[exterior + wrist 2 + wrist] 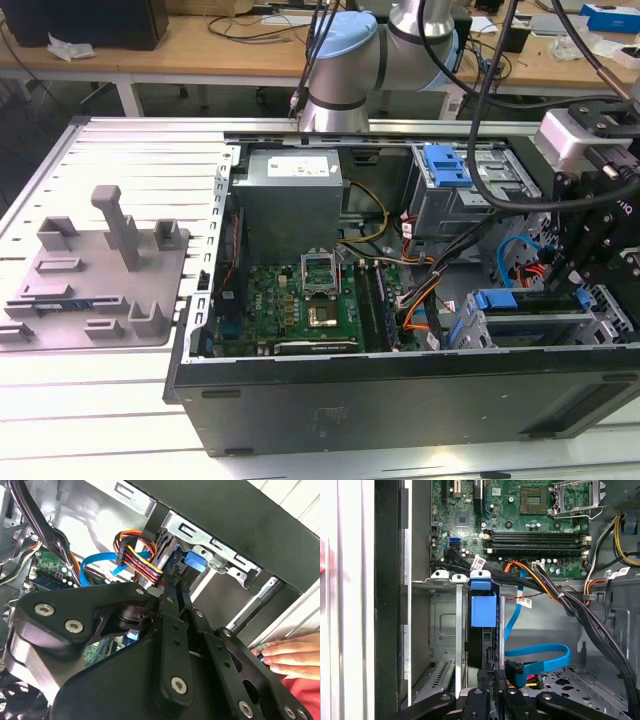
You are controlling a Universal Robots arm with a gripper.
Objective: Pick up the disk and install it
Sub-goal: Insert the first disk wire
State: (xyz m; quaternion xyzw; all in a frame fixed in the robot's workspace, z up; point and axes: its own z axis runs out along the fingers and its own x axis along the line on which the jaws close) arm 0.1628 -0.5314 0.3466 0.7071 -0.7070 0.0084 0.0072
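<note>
An open computer case (300, 400) lies on its side on a slatted table (120, 140), with the motherboard (300, 305) exposed in its middle. The black tool (600, 230) hangs at the case's corner on the exterior view's right, just above the metal drive cage (600, 320).

In the first wrist view the disk (481, 645) stands on edge inside that cage, in a slot between metal dividers, its blue bracket tab (483, 611) facing the motherboard. The tool's fingers (487, 677) sit narrowly spaced against the disk's near edge; whether they actually clamp it cannot be told.

Blue flat cables (540, 657) and a red, yellow and orange wire bundle (140, 555) lie just beside the disk. A person's hand (292, 657) rests on the table outside the case wall. A grey plastic fixture (95, 275) sits on the table, right beside the case.
</note>
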